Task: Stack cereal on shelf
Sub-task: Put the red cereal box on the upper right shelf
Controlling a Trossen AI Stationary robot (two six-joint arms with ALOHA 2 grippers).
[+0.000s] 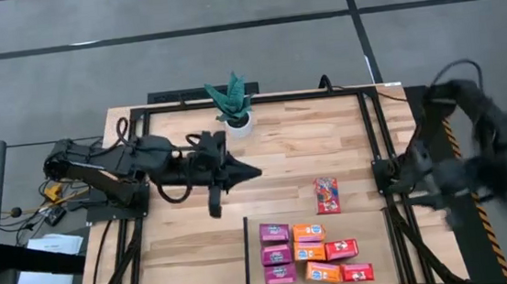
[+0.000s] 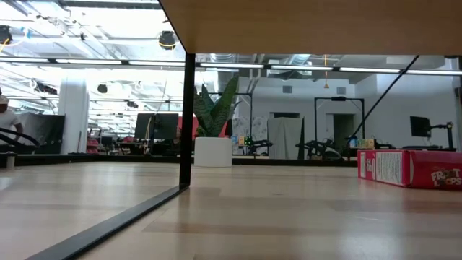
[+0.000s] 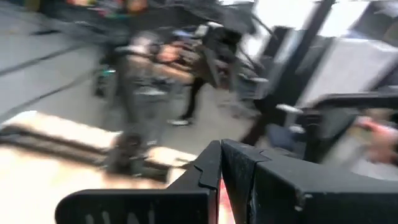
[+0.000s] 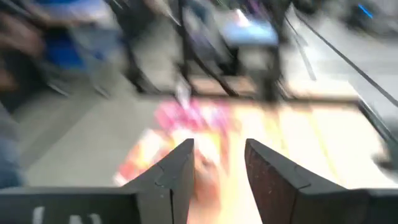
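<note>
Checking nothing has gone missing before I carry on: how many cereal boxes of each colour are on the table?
Purple boxes: 3
Orange boxes: 3
Red boxes: 3
Total: 9

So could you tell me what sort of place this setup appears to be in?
Probably a robotics lab or open workshop. The low view shows a large hall with ceiling strip lights, monitors and other framed rigs behind the table. The high view shows a grey concrete floor with dark lines.
</note>
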